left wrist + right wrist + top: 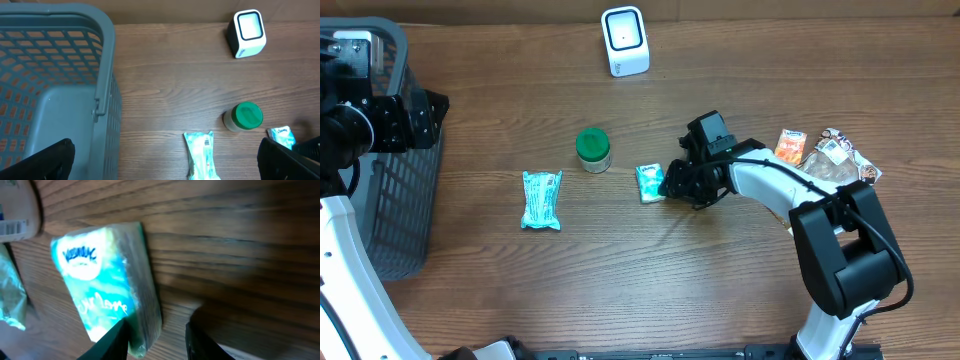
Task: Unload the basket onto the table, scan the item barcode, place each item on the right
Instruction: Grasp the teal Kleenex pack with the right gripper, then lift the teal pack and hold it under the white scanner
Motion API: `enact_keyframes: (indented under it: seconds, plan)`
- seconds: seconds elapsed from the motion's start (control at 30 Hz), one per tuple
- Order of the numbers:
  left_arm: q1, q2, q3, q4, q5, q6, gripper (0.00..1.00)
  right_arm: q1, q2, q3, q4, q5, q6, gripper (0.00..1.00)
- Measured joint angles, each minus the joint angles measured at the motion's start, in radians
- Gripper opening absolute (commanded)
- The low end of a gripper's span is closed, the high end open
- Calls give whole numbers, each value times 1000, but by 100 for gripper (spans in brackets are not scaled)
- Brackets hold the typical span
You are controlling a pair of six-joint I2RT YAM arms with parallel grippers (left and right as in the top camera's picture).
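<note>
The small blue tissue pack (pixel 649 183) lies flat near the middle of the table (pixel 620 280), just right of the green-lidded jar (pixel 593 150). Its long axis runs roughly away from the robot, toward the back edge. The right gripper (pixel 672 183) is down at the pack's right-hand long side, far nearer than the other arm. In the wrist view its fingers (pixel 116 341) stand apart, one over the pack's edge and the other above bare wood beside it. That edge sits between the jaws, but I judge nothing is clamped yet. The left gripper (pixel 165 147) hangs spread wide over the rim of the basket (pixel 60 60), holding nothing. The scanner (pixel 625 40) stands well apart at the back, so the pack must be carried away from the robot to reach it.
</note>
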Motion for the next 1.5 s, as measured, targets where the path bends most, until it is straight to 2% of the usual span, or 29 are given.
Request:
enact_keyframes:
  seconds: [0.23,0.77,0.83,1.0,1.23,1.5]
  plan:
    - [0,0,0,0,0,0,100,22,0,-2,39,-55,12,34]
    - [0,0,0,0,0,0,100,53,3,-2,29,-10,89,34]
    - [0,0,0,0,0,0,99,68,14,-2,38,2,108,31]
    - [0,0,0,0,0,0,100,79,28,0,61,-5,138,4]
    - [0,0,0,0,0,0,100,61,28,0,57,-48,141,4]
    - [0,0,0,0,0,0,100,-72,-54,-13,79,-352,51,4]
